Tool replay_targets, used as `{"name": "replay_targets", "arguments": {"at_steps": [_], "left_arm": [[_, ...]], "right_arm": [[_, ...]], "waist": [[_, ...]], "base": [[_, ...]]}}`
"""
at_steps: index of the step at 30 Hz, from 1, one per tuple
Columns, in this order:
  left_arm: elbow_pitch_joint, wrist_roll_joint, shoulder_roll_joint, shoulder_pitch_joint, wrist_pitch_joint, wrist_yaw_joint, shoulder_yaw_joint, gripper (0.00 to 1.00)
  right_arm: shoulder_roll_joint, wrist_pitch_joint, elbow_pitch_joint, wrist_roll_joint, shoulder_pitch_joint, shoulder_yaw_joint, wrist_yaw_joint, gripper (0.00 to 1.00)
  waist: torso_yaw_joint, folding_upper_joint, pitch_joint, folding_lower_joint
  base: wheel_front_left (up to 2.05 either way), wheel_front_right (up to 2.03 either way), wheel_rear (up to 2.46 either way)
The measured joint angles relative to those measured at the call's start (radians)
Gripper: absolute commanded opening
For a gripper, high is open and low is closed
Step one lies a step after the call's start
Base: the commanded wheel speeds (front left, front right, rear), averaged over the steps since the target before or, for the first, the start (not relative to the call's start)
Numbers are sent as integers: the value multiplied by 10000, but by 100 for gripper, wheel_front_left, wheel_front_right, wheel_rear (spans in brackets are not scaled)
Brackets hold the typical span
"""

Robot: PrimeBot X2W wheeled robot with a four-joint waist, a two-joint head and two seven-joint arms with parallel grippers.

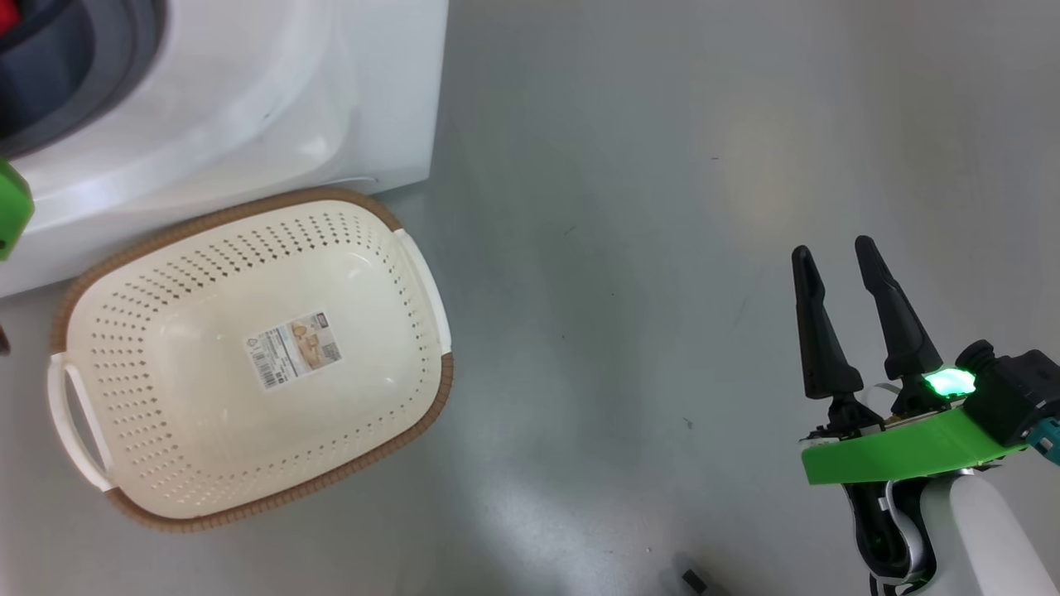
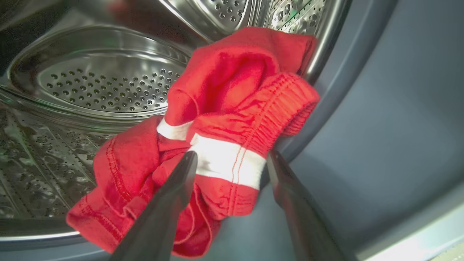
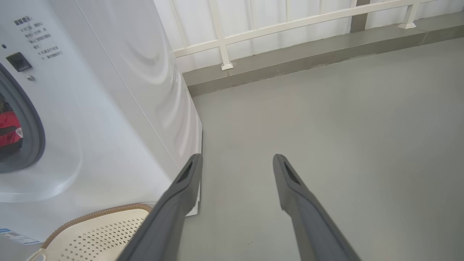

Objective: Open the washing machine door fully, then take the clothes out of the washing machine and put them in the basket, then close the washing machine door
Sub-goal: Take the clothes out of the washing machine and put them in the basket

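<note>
Washing machine (image 3: 108,108) front, upper left corner: a few lines of grey print (image 3: 38,36) above a small dark square, too small to read. Blue label (image 3: 14,235) at the front's lower left corner, also unreadable. Sticker (image 1: 292,348) with barcode and small picture on the bottom of the basket (image 1: 373,273), text not legible. Clothes (image 2: 232,108): red bundle with white band, red stitching and gathered waistband, at the front edge of the perforated steel drum (image 2: 101,83), spilling onto the grey gasket (image 2: 380,108). Left wrist view gives all that close up; right wrist view just a red patch in the round opening at its left edge; head view a red sliver at its top left corner. Left gripper (image 2: 232,156): fingers spread wide, one on each side of the white band, cloth between them but not pinched, contact unclear. Right gripper (image 1: 833,248): fingers spread, green light lit at the base, over bare grey floor (image 1: 621,248), well apart from the basket. Basket on the floor just in front of the washing machine's lower front edge, brown rim near it, touching or not unclear. Whole basket with white side handles in head view, one corner of it in right wrist view. Right wrist view adds the machine's side panel and a white railing (image 3: 290,25) along the floor's far edge.
</note>
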Motion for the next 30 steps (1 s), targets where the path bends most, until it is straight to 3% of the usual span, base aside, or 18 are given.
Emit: {"name": "replay_targets", "arguments": {"at_steps": [10, 30], "left_arm": [[268, 23, 38, -202, 0, 140, -257, 100], [863, -134, 679, -1482, 0, 251, -600, 100]], "right_arm": [[0, 0, -35, 102, -5, 54, 0, 100], [2, 0, -109, 704, -155, 523, 0, 100]], "waist": [[-121, 0, 107, 0], [-641, 0, 613, 0]], "base": [[0, 0, 0], [0, 0, 0]]}}
